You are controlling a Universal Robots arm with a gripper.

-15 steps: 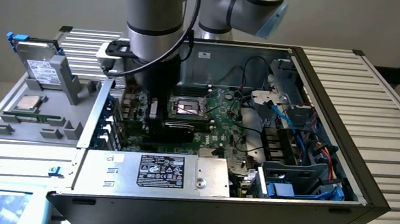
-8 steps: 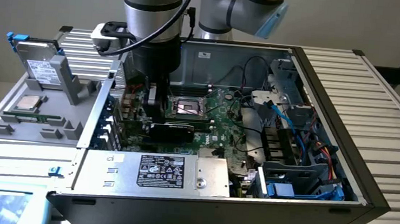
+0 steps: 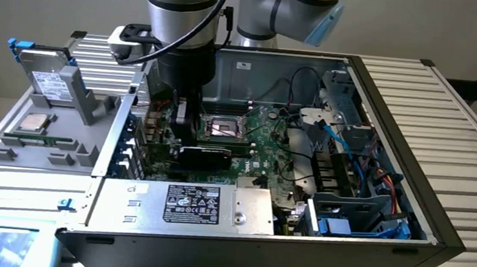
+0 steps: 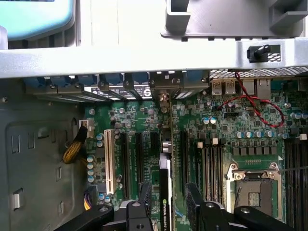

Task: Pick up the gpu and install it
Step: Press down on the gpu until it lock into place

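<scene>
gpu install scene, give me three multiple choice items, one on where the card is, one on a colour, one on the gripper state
1. Where is the gpu?
A. standing on edge over the motherboard's slots, inside the open case
B. lying on the grey tray outside the case
C. on top of the power supply

2. What colour is the motherboard?
A. red
B. green
C. white

3. How does the gripper stand?
A. far from the card, above the tray
B. shut tight on a cable
C. one finger on each side of the card

Answers: 1 A, the wrist view shows the card on edge among the slots. 2 B, its board is green in both views. 3 C, the dark fingers flank the card's edge.
</scene>
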